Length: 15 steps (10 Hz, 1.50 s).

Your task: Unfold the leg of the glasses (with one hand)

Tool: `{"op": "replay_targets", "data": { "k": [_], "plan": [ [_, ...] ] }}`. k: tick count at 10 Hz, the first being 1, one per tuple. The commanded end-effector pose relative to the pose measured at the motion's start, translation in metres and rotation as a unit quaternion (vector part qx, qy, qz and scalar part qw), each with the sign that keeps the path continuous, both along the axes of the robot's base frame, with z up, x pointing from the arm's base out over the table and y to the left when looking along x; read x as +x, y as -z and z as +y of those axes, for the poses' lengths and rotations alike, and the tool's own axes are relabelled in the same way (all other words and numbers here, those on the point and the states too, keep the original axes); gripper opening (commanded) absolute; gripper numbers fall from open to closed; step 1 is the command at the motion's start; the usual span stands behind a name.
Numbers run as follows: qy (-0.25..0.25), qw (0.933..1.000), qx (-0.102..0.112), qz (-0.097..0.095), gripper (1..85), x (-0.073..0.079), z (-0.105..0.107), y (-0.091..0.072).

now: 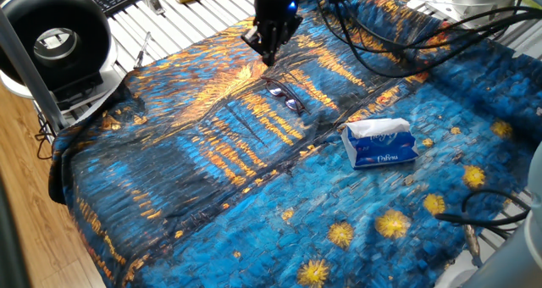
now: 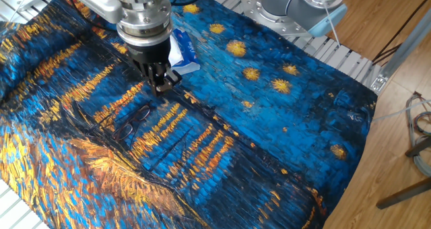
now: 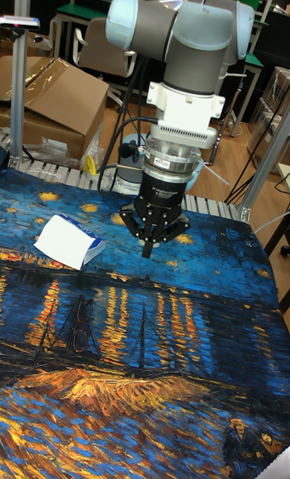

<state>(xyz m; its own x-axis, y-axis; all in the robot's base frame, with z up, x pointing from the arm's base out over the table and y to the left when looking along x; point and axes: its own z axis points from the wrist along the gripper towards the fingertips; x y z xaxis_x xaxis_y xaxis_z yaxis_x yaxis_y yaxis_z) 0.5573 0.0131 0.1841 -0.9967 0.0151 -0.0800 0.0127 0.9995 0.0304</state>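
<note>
The tall fixed view shows the gripper (image 3: 148,250) head-on above the patterned cloth (image 3: 201,334): its two black fingers (image 3: 150,242) meet at the tips, pressed together with nothing between them. This view also shows cardboard boxes (image 3: 48,101) behind the table. One fixed view shows the blue light on the gripper (image 1: 270,58) and a round black fan (image 1: 55,38) at the table's left edge. The other fixed view shows the gripper (image 2: 159,89) from the far side, hanging above the cloth (image 2: 283,135).

The glasses (image 1: 284,96) lie flat on the cloth, apart from the fingertips, well below them and untouched. In the other fixed view the glasses (image 2: 133,122) lie below and left of the fingertips. The tissue pack (image 1: 380,142) sits well apart from the glasses.
</note>
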Motion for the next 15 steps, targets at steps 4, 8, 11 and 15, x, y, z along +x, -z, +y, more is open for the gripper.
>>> {"op": "replay_targets", "data": {
  "k": [4,8,11,15],
  "plan": [
    [-0.01,0.9997,0.004,0.023,1.0,-0.034,-0.01,0.015],
    [-0.027,0.9996,0.001,0.007,1.0,-0.038,-0.02,0.023],
    [-0.034,0.9994,-0.007,0.0,1.0,-0.035,-0.024,0.024],
    [-0.041,0.9991,-0.002,-0.008,1.0,-0.03,-0.022,0.022]
  ]
}}
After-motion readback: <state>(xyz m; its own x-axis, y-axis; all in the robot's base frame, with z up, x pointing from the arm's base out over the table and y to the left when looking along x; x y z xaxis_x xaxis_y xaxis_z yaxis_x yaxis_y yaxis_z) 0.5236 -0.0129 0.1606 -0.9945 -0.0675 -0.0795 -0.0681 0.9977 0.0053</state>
